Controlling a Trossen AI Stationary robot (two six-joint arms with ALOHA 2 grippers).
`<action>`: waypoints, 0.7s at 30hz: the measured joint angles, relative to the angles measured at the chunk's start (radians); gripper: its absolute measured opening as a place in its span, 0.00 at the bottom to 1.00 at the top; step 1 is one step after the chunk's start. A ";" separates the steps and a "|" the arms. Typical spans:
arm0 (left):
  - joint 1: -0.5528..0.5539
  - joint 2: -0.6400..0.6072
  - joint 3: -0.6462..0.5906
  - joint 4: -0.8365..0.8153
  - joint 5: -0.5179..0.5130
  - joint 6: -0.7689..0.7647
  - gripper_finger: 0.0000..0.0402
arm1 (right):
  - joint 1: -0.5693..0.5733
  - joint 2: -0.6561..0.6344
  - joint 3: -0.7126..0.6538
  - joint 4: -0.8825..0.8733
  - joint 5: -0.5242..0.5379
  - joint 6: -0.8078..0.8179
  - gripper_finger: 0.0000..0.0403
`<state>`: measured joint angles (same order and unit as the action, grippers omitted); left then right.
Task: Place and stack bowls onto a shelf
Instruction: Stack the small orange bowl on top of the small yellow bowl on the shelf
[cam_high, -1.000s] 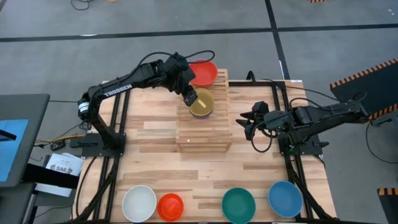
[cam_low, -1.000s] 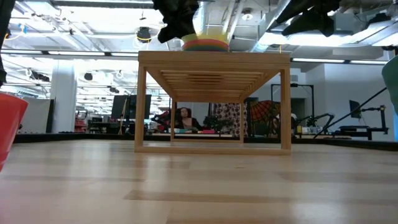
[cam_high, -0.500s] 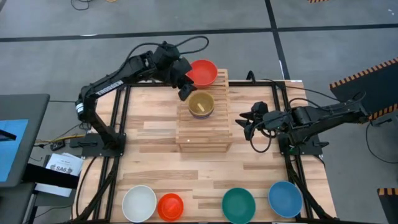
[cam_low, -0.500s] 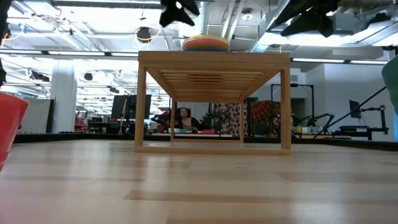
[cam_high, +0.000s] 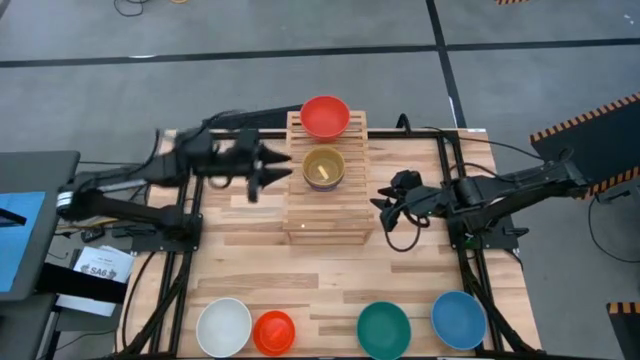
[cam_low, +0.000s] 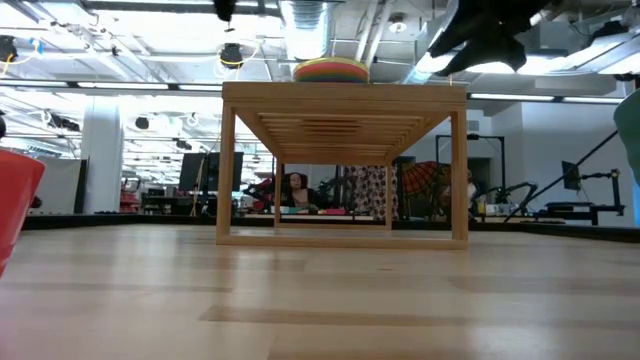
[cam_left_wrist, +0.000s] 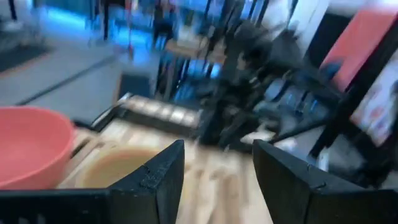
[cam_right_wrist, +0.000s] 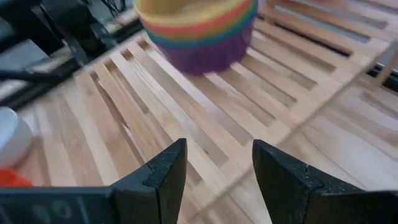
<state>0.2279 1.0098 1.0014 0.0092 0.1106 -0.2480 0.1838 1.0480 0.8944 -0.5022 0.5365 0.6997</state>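
Stacked bowls (cam_high: 324, 168) sit on the shelf (cam_high: 327, 210), red bowl (cam_high: 325, 116) behind.
We see the left claw (cam_high: 283, 168) wide just left of them; right claw (cam_high: 381, 206) wide too, both empty.

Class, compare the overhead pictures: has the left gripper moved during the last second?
Yes. The left gripper, jaws open, was over the stack of bowls on the shelf; it has pulled back off the shelf's left edge, empty.
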 joint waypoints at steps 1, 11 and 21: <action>-0.019 -0.045 -0.059 0.041 -0.024 -0.016 0.43 | 0.000 -0.001 0.000 0.016 0.000 -0.001 0.52; -0.129 -0.251 -0.302 0.166 -0.195 -0.071 0.43 | 0.000 -0.029 0.003 0.079 -0.016 -0.054 0.52; -0.223 -0.165 -0.304 0.153 -0.123 -0.109 0.43 | 0.000 -0.029 0.002 0.068 -0.016 -0.054 0.52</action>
<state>0.0053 0.8452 0.6975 0.1624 -0.0124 -0.3575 0.1837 1.0187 0.8959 -0.4339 0.5209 0.6456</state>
